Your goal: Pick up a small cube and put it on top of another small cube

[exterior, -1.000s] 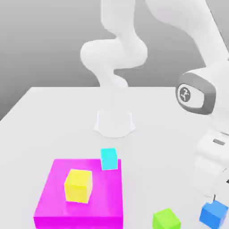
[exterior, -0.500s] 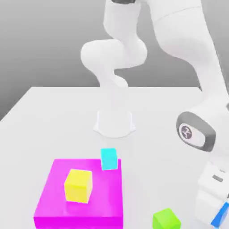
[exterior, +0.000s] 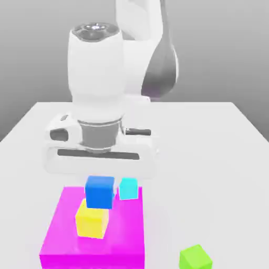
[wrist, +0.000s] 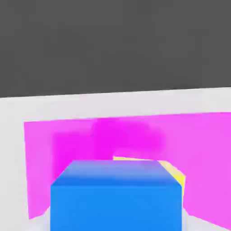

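The small blue cube [exterior: 100, 192] hangs under the white hand, with my gripper [exterior: 100, 185] shut on it. It sits directly over the small yellow cube [exterior: 92, 222], shifted slightly toward the exterior view's right; I cannot tell whether the two touch. The yellow cube rests on the flat magenta block [exterior: 123, 236]. In the hand view the blue cube [wrist: 116, 198] is close to the camera, with a sliver of the yellow cube [wrist: 173, 173] showing behind it on the magenta block [wrist: 198, 153].
A cyan cube [exterior: 128, 188] stands on the magenta block's far edge, just to the exterior view's right of the blue cube. A green cube [exterior: 195, 258] lies on the white table [exterior: 210, 157] at the front right. The arm's base is hidden behind the hand.
The arm has swung from the exterior view's lower right to over the magenta block, carrying the blue cube off the table and above the yellow cube.
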`<state>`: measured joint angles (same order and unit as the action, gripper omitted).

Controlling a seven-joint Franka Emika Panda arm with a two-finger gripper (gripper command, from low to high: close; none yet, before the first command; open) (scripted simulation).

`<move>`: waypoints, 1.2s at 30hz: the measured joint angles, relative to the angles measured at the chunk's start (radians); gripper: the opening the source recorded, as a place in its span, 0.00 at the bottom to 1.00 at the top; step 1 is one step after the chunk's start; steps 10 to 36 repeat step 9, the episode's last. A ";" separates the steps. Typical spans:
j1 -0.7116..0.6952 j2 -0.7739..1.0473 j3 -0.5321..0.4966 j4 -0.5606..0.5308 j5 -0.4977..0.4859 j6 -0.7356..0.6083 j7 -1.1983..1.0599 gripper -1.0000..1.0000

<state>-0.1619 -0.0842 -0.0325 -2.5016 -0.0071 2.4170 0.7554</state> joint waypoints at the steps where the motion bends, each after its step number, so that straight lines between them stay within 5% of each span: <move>1: 0.001 0.019 -0.004 -0.011 0.006 0.029 0.000 0.00; 3: 0.005 0.076 -0.009 -0.031 0.011 0.106 -0.001 0.00; 4: 0.001 0.095 -0.006 -0.037 0.012 0.132 -0.001 1.00; 36: 0.001 0.095 -0.006 -0.037 0.012 0.132 -0.001 1.00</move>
